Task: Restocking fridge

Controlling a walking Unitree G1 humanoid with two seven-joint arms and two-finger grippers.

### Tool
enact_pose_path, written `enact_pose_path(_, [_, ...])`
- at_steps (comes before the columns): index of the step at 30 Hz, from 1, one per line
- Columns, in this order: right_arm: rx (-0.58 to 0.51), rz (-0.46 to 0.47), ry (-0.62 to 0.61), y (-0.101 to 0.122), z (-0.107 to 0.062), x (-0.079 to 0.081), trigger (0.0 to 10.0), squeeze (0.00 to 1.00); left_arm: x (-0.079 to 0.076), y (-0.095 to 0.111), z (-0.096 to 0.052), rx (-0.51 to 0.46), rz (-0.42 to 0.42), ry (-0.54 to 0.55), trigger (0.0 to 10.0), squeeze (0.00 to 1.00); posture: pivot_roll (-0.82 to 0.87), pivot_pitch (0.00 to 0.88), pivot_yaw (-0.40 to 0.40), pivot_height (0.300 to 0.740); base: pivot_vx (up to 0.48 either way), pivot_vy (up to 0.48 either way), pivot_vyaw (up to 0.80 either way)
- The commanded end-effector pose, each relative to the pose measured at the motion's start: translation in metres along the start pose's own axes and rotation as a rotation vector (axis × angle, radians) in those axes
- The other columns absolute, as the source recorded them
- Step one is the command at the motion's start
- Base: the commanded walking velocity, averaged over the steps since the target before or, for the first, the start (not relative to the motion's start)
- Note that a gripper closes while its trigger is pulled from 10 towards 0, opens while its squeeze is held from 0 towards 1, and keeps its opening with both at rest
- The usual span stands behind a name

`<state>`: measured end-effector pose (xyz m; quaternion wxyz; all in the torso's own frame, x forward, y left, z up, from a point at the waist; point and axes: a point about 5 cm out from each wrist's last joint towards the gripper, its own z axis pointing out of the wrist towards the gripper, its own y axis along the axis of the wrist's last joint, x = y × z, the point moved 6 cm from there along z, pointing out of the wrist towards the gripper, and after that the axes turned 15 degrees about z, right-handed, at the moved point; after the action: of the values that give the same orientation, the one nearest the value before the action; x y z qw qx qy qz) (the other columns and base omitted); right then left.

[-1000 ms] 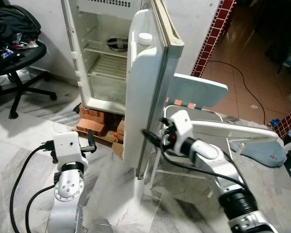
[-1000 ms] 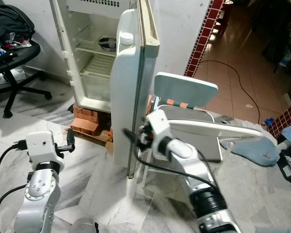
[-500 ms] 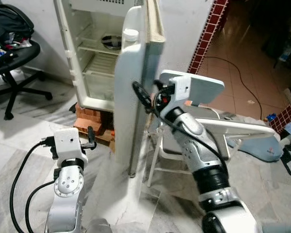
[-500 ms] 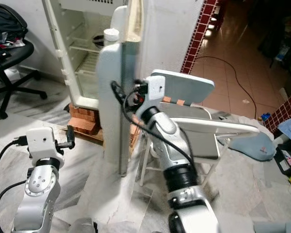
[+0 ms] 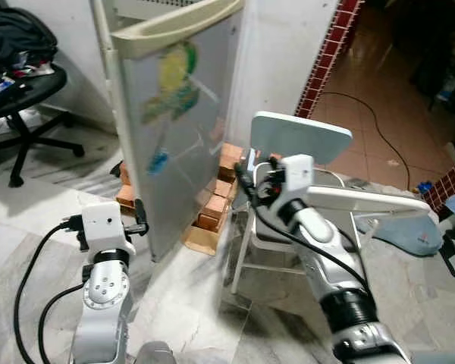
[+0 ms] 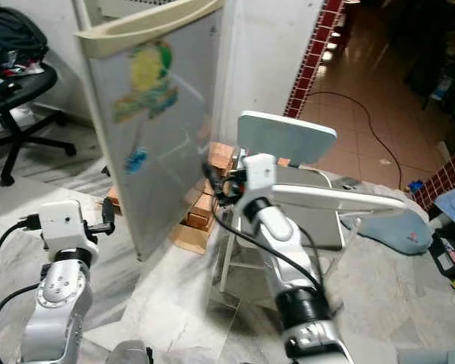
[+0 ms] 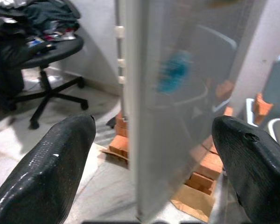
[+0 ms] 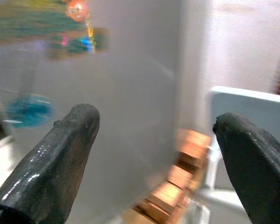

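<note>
Fridge door [image 5: 178, 121] stands in front of me, swung nearly across the cabinet, its grey outer face toward my head, blurred, with smeared yellow, green and blue stickers [image 5: 171, 83] on it. Bricks [image 5: 216, 193] prop the fridge off the marble floor [image 5: 189, 303]. My right gripper [image 5: 246, 182] hangs just beside the door's hinged edge, apart from it, fingers [image 8: 60, 154] spread wide with nothing between them; through them I see the door face and bricks. My left gripper [image 7: 151, 154] is raised near the door's lower part, fingers [image 7: 51, 163] parted and empty, the door edge straight ahead between them. White plastic chair [image 5: 311, 163] sits right behind my right arm. Black office chair [image 5: 26, 98] piled with clothes stands well off to my left.
</note>
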<state>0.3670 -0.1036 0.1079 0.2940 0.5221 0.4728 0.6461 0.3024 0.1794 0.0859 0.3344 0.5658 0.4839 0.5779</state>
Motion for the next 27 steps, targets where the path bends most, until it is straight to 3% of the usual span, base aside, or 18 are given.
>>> enact_pose_path(1, [-0.026, -0.028, -0.052, 0.007, -0.006, -0.009, 10.0, 0.00, -0.001, 0.005, 0.004, -0.030, 0.038, -0.018, 10.0, 0.00, 0.13, 0.000, -0.067, 0.740, 0.000, 0.480, 0.00])
enact_pose_path(6, [-0.054, -0.047, -0.084, 0.005, -0.007, -0.012, 10.0, 0.00, -0.001, 0.017, 0.006, -0.090, 0.074, -0.026, 10.0, 0.00, 0.13, 0.000, -0.062, 0.740, 0.000, 0.480, 0.00])
enact_pose_path(27, [-0.057, -0.081, -0.096, 0.005, -0.004, -0.012, 10.0, 0.00, -0.004, 0.028, 0.010, -0.149, 0.088, -0.038, 10.0, 0.00, 0.14, 0.000, -0.068, 0.740, 0.000, 0.452, -0.80])
